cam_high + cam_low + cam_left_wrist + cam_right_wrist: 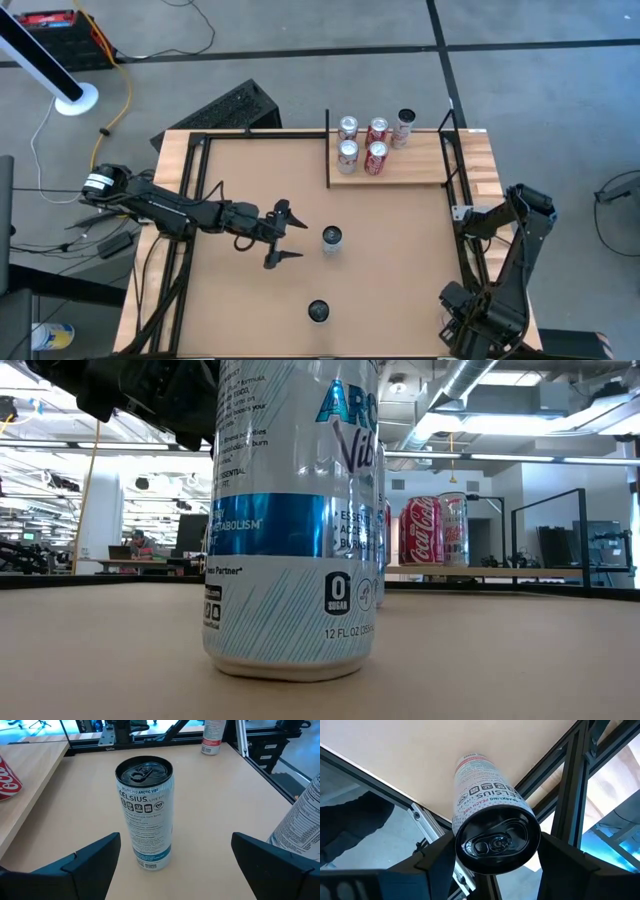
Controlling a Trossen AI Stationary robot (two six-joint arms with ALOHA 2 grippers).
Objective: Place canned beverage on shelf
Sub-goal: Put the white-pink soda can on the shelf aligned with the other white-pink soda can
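Note:
A white-and-blue can [331, 238] stands upright on the tan tabletop, mid-table. My left gripper [290, 237] is open just to its left, level with it. In the left wrist view the can [145, 815] stands ahead of the gripper [176, 842], beyond the fingertips and untouched. My right gripper [497, 865] is at a white-and-red can [480, 795] near the table's right edge, which also shows in the left wrist view [212, 740]. The light-wood shelf [420, 170] at the far right carries several cans. My right gripper has the white-and-red can's side wall just below its top rim [457, 837] between its two fingers, one on each side. The fingers come from above, slanting down. The can stands upright with its base [210, 752] on the tabletop.
A second white-and-blue can [318, 312] stands near the table's front edge and fills the low view [290, 520]. Red cola cans [377, 158] and silver cans [348, 127] stand on the shelf's left half. Black frame rails [190, 200] run along both table sides.

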